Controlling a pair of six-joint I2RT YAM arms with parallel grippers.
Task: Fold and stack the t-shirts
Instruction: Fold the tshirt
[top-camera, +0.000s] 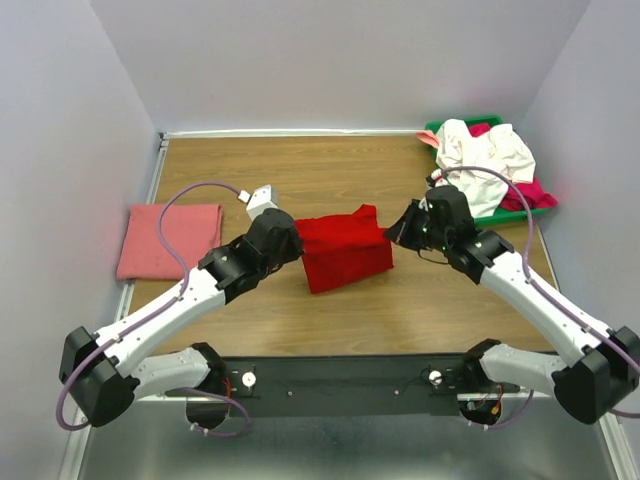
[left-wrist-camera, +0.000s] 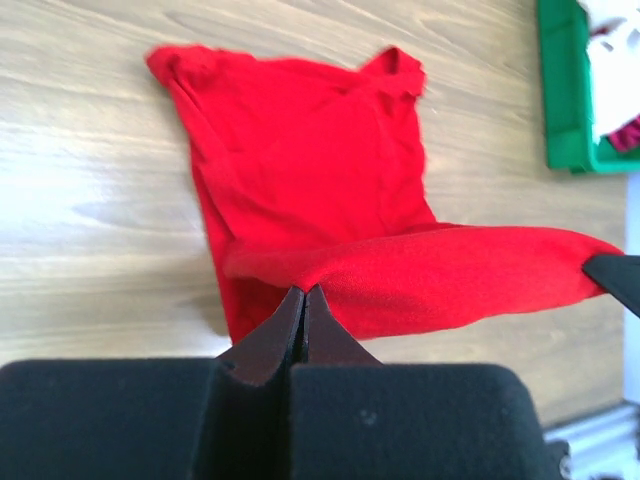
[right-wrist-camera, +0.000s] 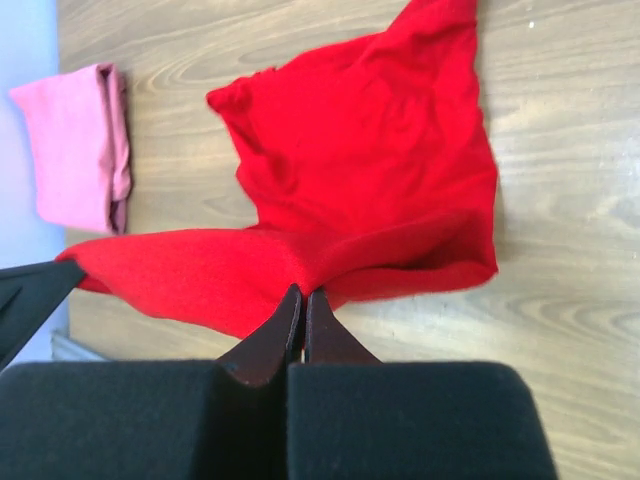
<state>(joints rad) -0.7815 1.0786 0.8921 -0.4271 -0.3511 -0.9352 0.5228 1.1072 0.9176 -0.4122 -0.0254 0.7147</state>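
Two grippers, one soft, wrinkled red t-shirt.
Your left gripper pinches its 9 o'clock edge, right gripper its 3 o'clock edge.

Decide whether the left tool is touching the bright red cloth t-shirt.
Touching. The left wrist view shows the left tool shut on a lifted fold of the bright red cloth t-shirt.

From above and behind we look down on the whole worktop; our two wrist views sit close, facing each other, sharing the red t-shirt.
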